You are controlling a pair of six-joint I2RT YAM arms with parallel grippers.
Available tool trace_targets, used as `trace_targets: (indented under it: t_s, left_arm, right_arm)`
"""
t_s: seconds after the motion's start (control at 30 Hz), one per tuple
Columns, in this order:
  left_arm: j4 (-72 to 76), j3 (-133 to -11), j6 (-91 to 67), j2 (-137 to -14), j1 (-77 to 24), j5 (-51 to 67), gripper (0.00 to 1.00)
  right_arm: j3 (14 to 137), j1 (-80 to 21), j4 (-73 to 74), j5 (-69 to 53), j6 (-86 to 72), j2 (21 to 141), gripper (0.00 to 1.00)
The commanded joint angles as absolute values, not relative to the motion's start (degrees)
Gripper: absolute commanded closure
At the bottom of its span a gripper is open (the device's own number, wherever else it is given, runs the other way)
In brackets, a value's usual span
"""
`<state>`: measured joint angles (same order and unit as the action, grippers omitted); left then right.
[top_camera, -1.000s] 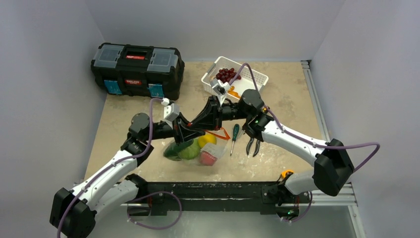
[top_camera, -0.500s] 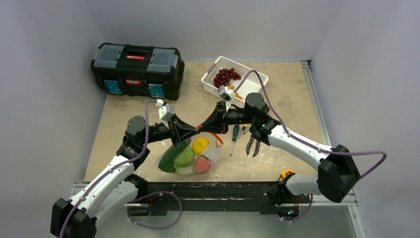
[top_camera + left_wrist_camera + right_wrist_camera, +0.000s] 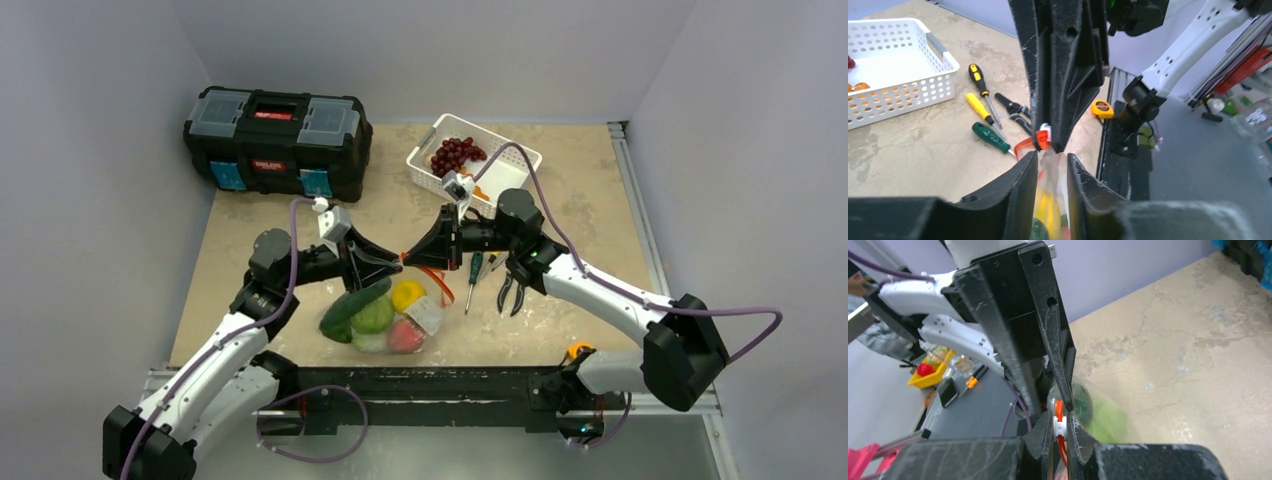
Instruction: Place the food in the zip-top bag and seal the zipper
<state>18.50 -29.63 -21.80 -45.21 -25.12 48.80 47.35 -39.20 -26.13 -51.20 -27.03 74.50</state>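
Note:
The clear zip-top bag (image 3: 385, 318) sits below both grippers and holds the food: a dark cucumber (image 3: 355, 305), a green cabbage (image 3: 373, 318), a yellow bell pepper (image 3: 405, 293) and a pink peach (image 3: 405, 336). My right gripper (image 3: 1060, 416) is shut on the white slider (image 3: 1060, 427) of the orange-red zipper (image 3: 440, 279). My left gripper (image 3: 1052, 156) faces it tip to tip. Its jaws stand slightly apart, with the bag's film (image 3: 1054, 172) loose between them.
A black toolbox (image 3: 278, 128) stands at the back left. A white slotted basket (image 3: 500, 170) with grapes (image 3: 455, 152) is at the back. Screwdrivers (image 3: 473, 272) and pliers (image 3: 510, 293) lie to the right of the bag, and a tape measure (image 3: 578, 350) lies near the front rail.
The bag has come down and spread out below the grippers. My left gripper, shut on the bag's mouth before, has parted its jaws. The right gripper keeps hold of the slider.

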Motion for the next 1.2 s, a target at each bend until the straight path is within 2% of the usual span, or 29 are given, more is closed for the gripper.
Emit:
trace_targets:
  t_s: [0.0, 0.1, 0.13, 0.23, 0.33, 0.43, 0.53, 0.73, 0.97, 1.17]
  left_arm:
    - [10.15, -36.69, -17.87, -42.98, -24.86, 48.86, 0.63]
    - [-1.46, -41.82, -17.28, -41.05, -24.8, 42.19, 0.42]
    - [-7.3, -43.66, -17.53, -40.44, -24.82, 38.41, 0.38]
    - [-17.23, -49.15, -20.73, -39.53, -24.86, 27.24, 0.34]
    - [-22.89, -52.87, -27.42, -39.71, -24.86, 21.61, 0.29]
    - [-25.1, -54.65, -33.14, -40.97, -24.92, 22.36, 0.28]
    - [-22.14, -53.14, -34.4, -40.91, -27.12, 23.92, 0.32]
    - [-15.64, -50.71, -31.45, -40.26, -38.83, 11.66, 0.29]
    - [-16.37, -52.58, -25.85, -46.73, -45.99, 0.68, 0.32]
    - [-11.95, -51.86, -26.83, -51.72, -50.42, -14.21, 0.32]
  right_arm:
    - [53.57, -39.53, -24.42, -44.14, -32.44, 73.74, 1.0]
    - [56.91, -42.21, -20.54, -34.58, -34.56, 73.38, 1.0]
    - [58.28, -43.43, -18.11, -30.54, -34.48, 73.12, 1.0]
    - [61.43, -47.3, -12.16, -17.74, -36.75, 72.48, 1.0]
    - [64.19, -49.9, -7.45, -5.77, -40.98, 72.23, 1.0]
    - [66.44, -51.8, -5.43, 0.99, -44.87, 72.57, 1.0]
    - [68.28, -53.4, -2.8, 9.45, -47.69, 73.2, 1.0]
    - [72.4, -55.28, 1.39, 18.47, -50.17, 76.11, 1.0]
    - [73.96, -57.1, 1.57, 23.84, -52.53, 77.0, 1.0]
    - [73.75, -58.73, 1.24, 27.4, -54.28, 76.88, 1.0]
